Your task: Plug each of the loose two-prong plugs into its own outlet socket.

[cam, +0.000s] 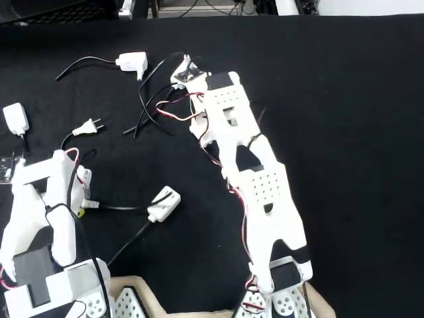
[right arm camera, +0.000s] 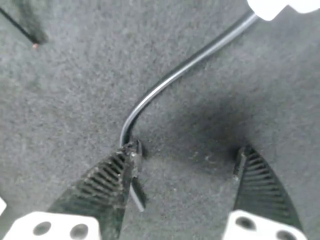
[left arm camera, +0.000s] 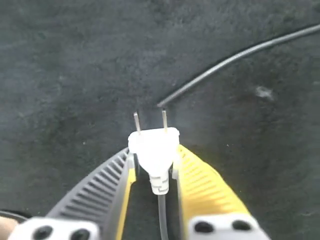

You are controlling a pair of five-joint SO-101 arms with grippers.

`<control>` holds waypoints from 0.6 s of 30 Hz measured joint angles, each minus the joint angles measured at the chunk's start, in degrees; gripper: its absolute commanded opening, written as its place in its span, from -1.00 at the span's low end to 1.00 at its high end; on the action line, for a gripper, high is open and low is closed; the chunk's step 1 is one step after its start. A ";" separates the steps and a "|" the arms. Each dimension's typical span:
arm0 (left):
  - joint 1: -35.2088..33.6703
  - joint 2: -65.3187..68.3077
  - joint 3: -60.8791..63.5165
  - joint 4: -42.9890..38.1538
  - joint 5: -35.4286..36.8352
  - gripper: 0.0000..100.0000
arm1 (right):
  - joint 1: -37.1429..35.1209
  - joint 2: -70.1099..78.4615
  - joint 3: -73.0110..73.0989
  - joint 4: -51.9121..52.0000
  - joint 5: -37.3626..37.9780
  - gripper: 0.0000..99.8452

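Left wrist view has the left arm's fingers [left arm camera: 200, 185] pinching a white two-prong plug [left arm camera: 153, 145] by its body. The prongs point straight out past the fingertips, and the lead trails back between them over the black surface [left arm camera: 60, 60]. In the high view, what looks like a white socket block [cam: 162, 203] lies on the near half of the surface, just beside the left arm, on the side toward the right arm. Its long axis runs slantwise toward the far right corner, though I cannot tell from here which face carries the holes. The left arm is therefore the nearer one, and the prongs will likely need turning to line up with that block's open face. A second loose plug [cam: 89, 126] lies near the left edge, farther out than the left arm. The right arm's fingers [right arm camera: 110, 185] are spread wide, low over the surface toward the far edge. One tip touches a dark lead [right arm camera: 170, 75] that runs to a white adapter [cam: 132, 63] lying there.
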 measured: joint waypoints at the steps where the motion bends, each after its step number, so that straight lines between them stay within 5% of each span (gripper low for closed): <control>1: 0.44 0.00 -0.53 0.00 -0.53 -0.89 | 0.00 0.09 -0.53 0.53 0.00 -0.39; 18: 17.41 0.09 -18.20 0.70 -19.08 -0.89 | 7.56 0.35 -8.26 3.78 -0.26 -0.39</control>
